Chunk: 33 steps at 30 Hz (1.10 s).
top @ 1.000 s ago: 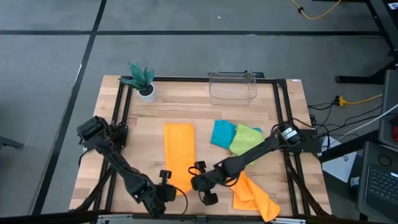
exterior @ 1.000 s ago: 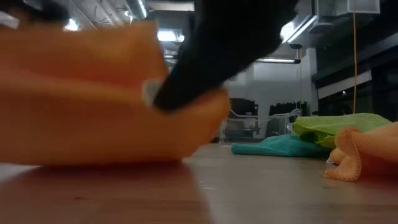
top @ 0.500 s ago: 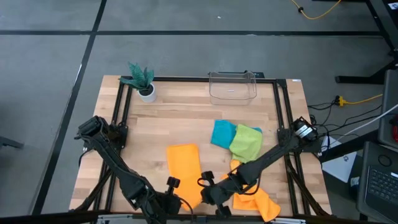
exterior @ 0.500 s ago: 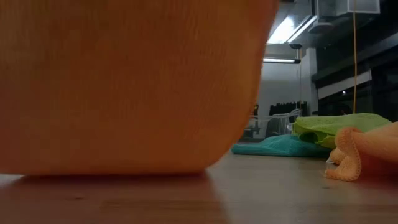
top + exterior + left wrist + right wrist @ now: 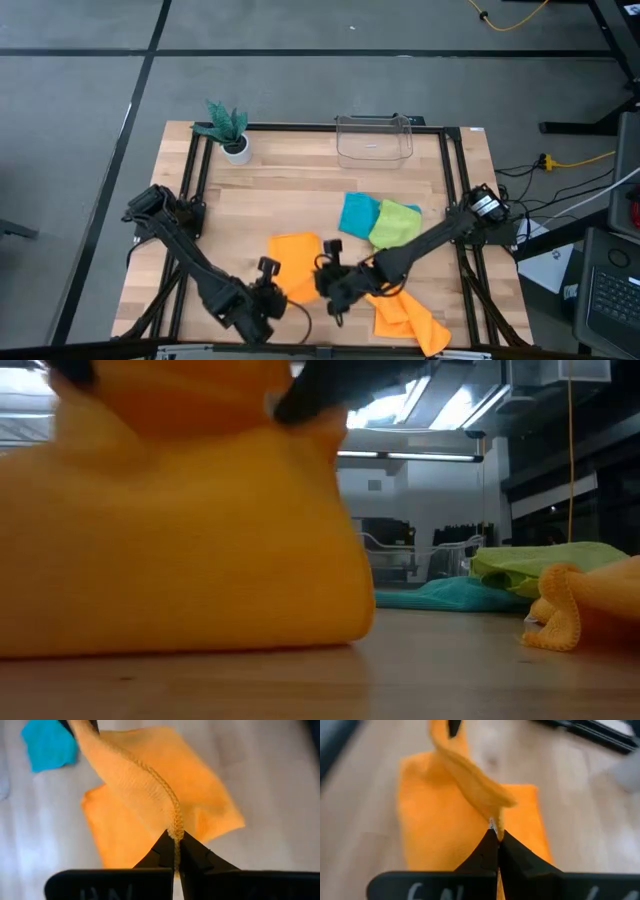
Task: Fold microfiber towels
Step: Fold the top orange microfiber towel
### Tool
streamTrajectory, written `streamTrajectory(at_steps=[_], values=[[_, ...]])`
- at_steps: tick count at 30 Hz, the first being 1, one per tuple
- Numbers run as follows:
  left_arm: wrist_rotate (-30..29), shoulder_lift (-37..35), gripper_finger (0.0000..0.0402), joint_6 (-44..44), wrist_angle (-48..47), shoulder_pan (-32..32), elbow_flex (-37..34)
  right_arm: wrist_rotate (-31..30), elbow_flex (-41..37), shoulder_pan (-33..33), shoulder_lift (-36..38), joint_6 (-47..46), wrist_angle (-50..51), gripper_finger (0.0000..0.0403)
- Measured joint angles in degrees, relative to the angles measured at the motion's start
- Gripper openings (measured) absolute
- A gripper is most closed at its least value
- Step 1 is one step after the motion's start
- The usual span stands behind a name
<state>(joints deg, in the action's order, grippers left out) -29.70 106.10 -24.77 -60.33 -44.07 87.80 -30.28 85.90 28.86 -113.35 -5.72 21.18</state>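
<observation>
One orange towel (image 5: pixel 296 258) lies near the table's near edge, its near end raised between my two grippers. It fills the left of the low view (image 5: pixel 180 550). My left gripper (image 5: pixel 270 274) is shut on the raised edge's left corner. My right gripper (image 5: pixel 327 272) is shut on its right corner. The teal-blue towel (image 5: pixel 357 214) and the lime green towel (image 5: pixel 396 224) lie crumpled right of centre. The second orange towel (image 5: pixel 406 312) lies bunched at the near right. My left gripper pinches the stitched hem (image 5: pixel 174 831) at a corner of the orange towel between its two fingers. The hem runs drawn out from there to my other gripper. That end is lifted and the rest lies on the table (image 5: pixel 125 840). My right gripper pinches the other corner of the same raised edge (image 5: pixel 492 822) between its two fingers. The edge runs away from the fingers as a ridge to my left gripper. The towel's lower part (image 5: pixel 440 830) lies flat on the table.
A clear plastic bin (image 5: pixel 374 138) stands at the far edge, and a small plant in a white pot (image 5: pixel 230 130) at the far left. A black frame (image 5: pixel 452 180) runs along the table's sides. Bare wood lies between the towels and the bin.
Both grippers first drew the long orange towel toward the table's near edge, sliding it along the wood. They then rose and went back toward the far edge with its near end, so that end now arches over the part still lying flat.
</observation>
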Motion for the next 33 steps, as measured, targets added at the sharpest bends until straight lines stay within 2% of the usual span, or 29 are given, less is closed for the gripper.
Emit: streamTrajectory(at_steps=[11,17,21,25,33], values=[[-1.1,-0.1,0.0000,1.4,-3.8,6.6,-8.0,-0.7,-0.1,-8.1,-6.2,1.8,-1.9,0.0002],[-1.2,-0.1,0.0000,1.4,-3.5,8.8,-10.9,0.4,-0.1,-10.6,-8.3,1.9,-3.4,0.0004],[-0.8,-0.1,0.0002,0.9,-2.5,10.1,-13.4,0.4,-0.1,-11.1,-8.5,0.1,-3.7,0.0019],[-0.8,-0.1,0.0026,0.9,-2.4,11.7,-15.4,0.1,-0.1,-11.1,-8.6,-1.3,-3.7,0.0036],[-0.9,-0.1,0.0100,0.9,-2.2,13.9,-15.7,0.0,-0.1,-11.4,-8.6,-1.3,-3.5,0.0049]])
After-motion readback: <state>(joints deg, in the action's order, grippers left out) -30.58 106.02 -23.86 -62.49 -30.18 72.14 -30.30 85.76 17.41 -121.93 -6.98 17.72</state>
